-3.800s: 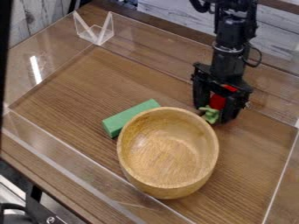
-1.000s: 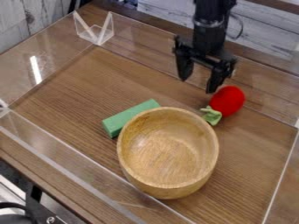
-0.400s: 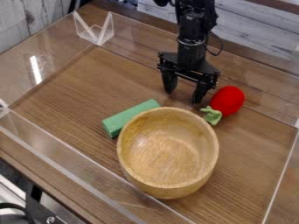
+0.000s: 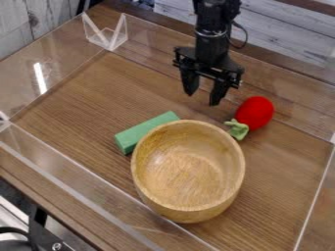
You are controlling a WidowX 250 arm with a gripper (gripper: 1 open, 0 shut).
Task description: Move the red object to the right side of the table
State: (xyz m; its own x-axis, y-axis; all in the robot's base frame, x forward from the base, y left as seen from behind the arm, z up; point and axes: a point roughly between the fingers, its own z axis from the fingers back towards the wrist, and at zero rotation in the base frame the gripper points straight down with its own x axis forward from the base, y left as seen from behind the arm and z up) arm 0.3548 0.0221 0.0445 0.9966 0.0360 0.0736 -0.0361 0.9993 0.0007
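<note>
The red object (image 4: pixel 256 111), a small matte red toy fruit with a light green leafy end, lies on the table (image 4: pixel 105 93) at the right, just behind the wooden bowl's far rim. My gripper (image 4: pixel 207 93) hangs pointing down a little left of it, not touching it. The jaws stand partly apart with nothing between them. One dark finger (image 4: pixel 220 94) is the nearer one to the fruit.
A large wooden bowl (image 4: pixel 147 147) fills the front middle. A flat green block (image 4: pixel 144 132) lies against its left rim. A clear acrylic stand (image 4: pixel 105 31) sits at the back left. Low clear walls (image 4: pixel 53 162) border the table.
The gripper has let go of the red object, risen and shifted left away from it, and its jaws have narrowed. The red object, bowl and block stay put.
</note>
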